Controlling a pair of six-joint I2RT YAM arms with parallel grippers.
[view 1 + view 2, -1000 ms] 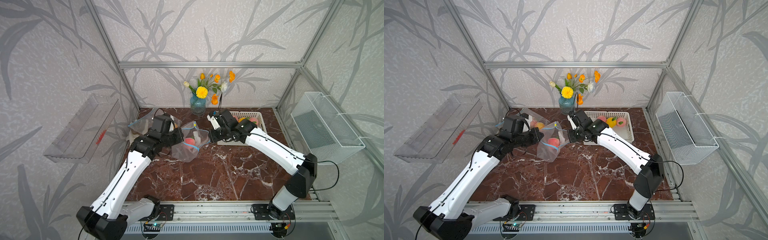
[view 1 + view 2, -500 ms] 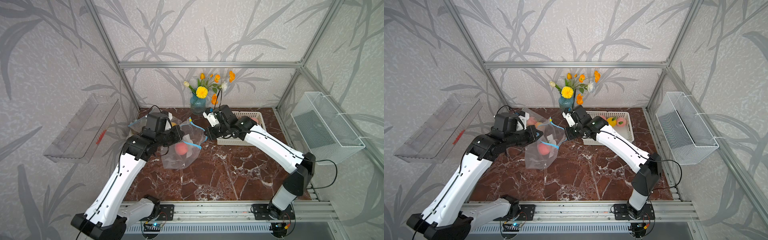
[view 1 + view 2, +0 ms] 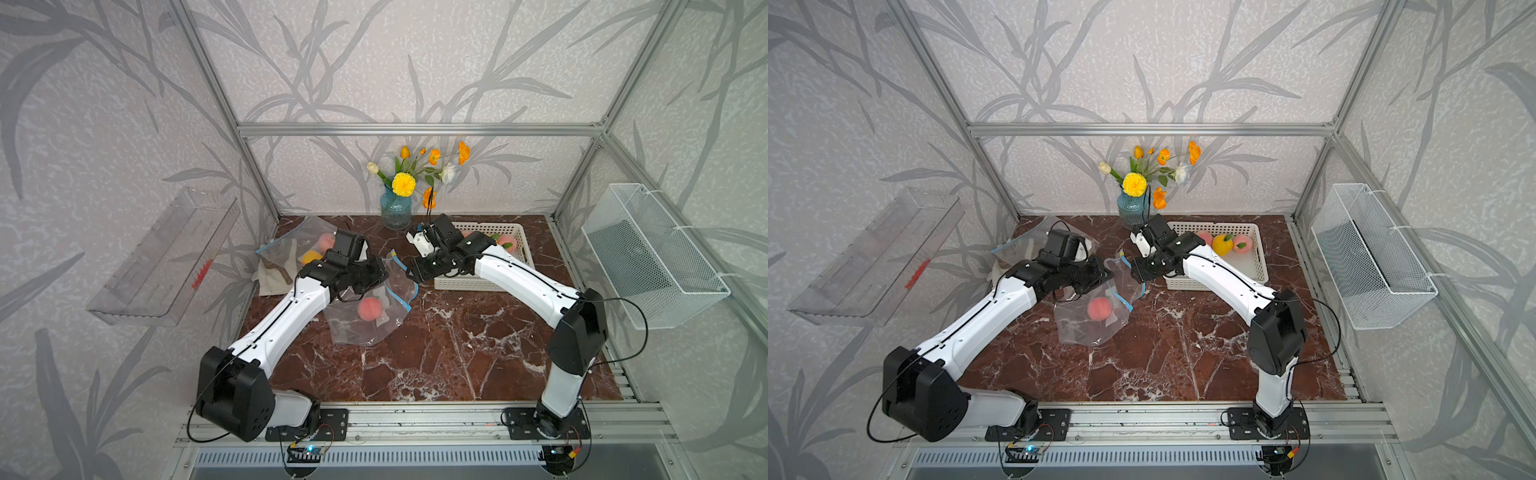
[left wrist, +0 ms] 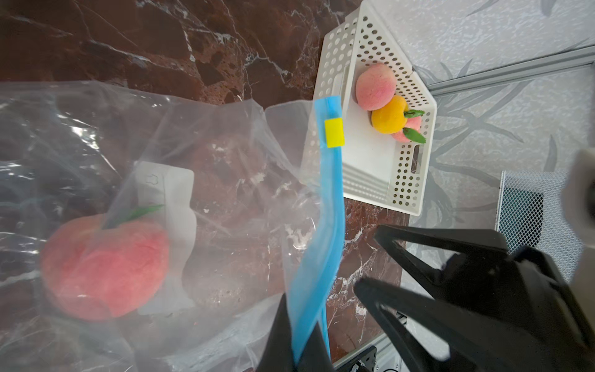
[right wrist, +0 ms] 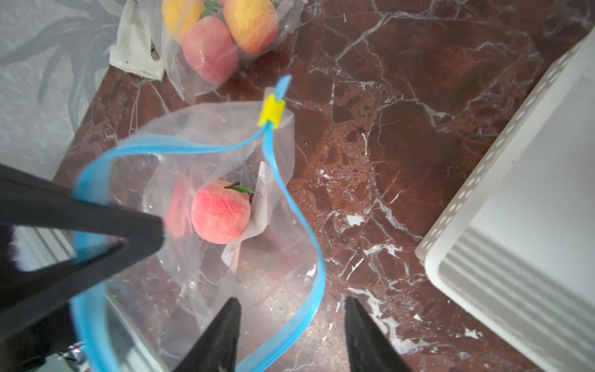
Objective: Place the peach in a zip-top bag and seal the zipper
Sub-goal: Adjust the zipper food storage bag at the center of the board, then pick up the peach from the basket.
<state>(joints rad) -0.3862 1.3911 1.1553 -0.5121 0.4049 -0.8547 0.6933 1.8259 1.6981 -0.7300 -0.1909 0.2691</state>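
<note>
leftmost, a clear shelf (image 3: 166,257) hangs on the wall. at the back left of the table (image 3: 436,353) lies a second bag (image 3: 297,245) with fruit in it. next, the left gripper (image 4: 297,348) is clamped on the blue zip strip (image 4: 325,225) of the bag (image 3: 361,328), which hangs from it. the peach (image 3: 369,308) sits inside, low in the bag. the mouth gapes open, and the yellow slider (image 5: 271,111) sits at one end of the strip. just right of the bag, the right gripper (image 5: 291,304) has its jaws apart, gripping nothing; in the right wrist view the strip's other side runs between its fingers (image 5: 225,328). behind it stands a white basket (image 3: 482,284) of fruit. a wire bin (image 3: 648,257) hangs on the right wall.
</note>
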